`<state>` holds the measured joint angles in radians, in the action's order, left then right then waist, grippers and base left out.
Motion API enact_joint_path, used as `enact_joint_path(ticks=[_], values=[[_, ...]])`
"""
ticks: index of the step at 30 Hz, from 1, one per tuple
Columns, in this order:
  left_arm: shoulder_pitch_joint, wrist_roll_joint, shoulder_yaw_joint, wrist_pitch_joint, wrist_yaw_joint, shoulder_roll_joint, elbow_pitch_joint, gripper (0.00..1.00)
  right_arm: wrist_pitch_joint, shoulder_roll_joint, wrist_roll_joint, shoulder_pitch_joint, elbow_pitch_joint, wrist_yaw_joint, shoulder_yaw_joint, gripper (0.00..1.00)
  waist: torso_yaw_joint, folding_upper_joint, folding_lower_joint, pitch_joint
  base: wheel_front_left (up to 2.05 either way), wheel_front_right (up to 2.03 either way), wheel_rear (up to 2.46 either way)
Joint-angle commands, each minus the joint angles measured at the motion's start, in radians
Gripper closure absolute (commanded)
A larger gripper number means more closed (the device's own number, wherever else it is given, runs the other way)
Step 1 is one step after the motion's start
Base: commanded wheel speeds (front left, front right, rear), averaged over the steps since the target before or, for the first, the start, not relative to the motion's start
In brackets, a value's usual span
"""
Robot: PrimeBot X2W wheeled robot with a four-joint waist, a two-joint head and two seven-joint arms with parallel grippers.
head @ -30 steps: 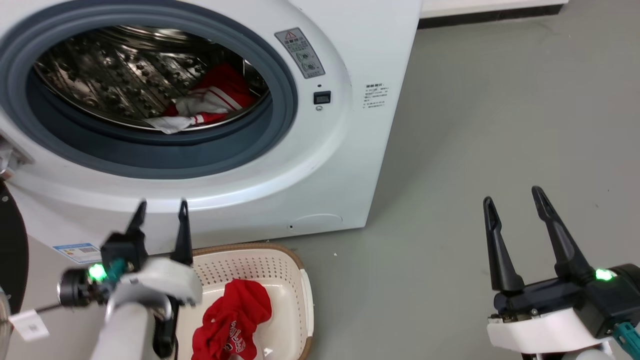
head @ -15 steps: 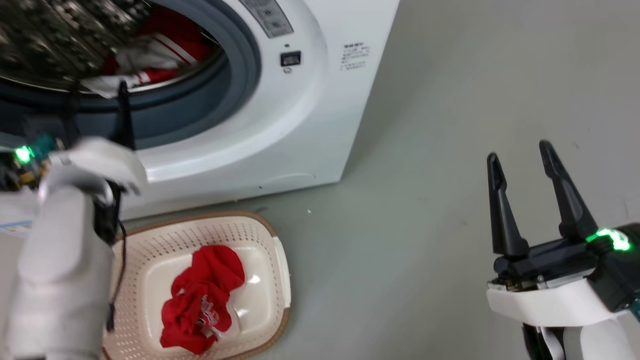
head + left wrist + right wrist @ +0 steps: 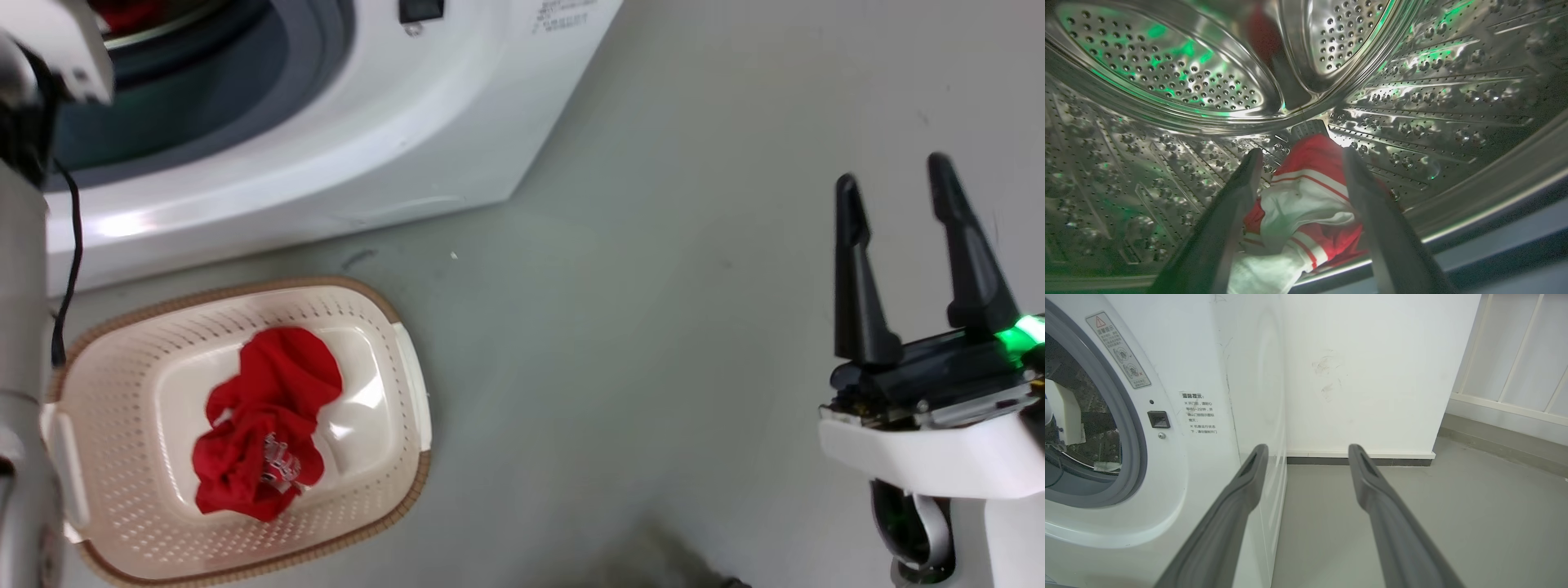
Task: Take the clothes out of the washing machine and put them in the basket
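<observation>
The left gripper (image 3: 1302,152) is inside the drum (image 3: 1167,73) of the washing machine (image 3: 367,147). Its fingers are spread wide on either side of a red and white striped garment (image 3: 1306,196) lying near the drum's front lip, with nothing clamped between them. The right gripper (image 3: 892,171) hangs over the floor (image 3: 653,327) well to the right of the machine, fingers likewise apart and empty. One crumpled red garment (image 3: 261,425) with white lettering lies in the basket (image 3: 371,327), which stands on the floor just in front of the machine.
</observation>
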<state>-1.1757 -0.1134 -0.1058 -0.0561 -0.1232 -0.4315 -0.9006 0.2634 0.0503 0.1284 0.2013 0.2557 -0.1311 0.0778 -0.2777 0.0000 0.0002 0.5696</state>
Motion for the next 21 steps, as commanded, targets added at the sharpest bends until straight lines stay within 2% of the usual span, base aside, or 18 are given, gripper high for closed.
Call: enact_joint_path(ticks=[1,7,11,21], values=[[-0.059,-0.002,-0.027,0.051,-0.005,-0.015,-0.021,0.00,0.002,0.000,0.013,0.027,0.011,0.001,-0.006,0.00,-0.027,0.0000,-0.0002,0.065,0.00,0.00,0.00],[-0.183,-0.061,-0.123,0.186,-0.006,-0.034,-0.047,0.00,0.002,0.000,0.042,0.052,0.032,0.001,-0.024,0.00,-0.046,0.0000,-0.0002,0.132,0.00,0.00,0.00],[-0.270,-0.125,-0.211,0.312,-0.006,-0.075,-0.050,0.00,0.002,-0.001,0.061,0.073,0.048,0.001,-0.028,0.00,-0.062,0.0000,-0.0002,0.181,0.00,0.00,0.00],[-0.474,-0.243,-0.360,0.631,-0.006,-0.159,-0.060,0.00,0.002,0.000,0.120,0.115,0.101,0.001,-0.028,0.00,-0.110,0.0000,-0.0002,0.290,0.00,0.00,0.00]])
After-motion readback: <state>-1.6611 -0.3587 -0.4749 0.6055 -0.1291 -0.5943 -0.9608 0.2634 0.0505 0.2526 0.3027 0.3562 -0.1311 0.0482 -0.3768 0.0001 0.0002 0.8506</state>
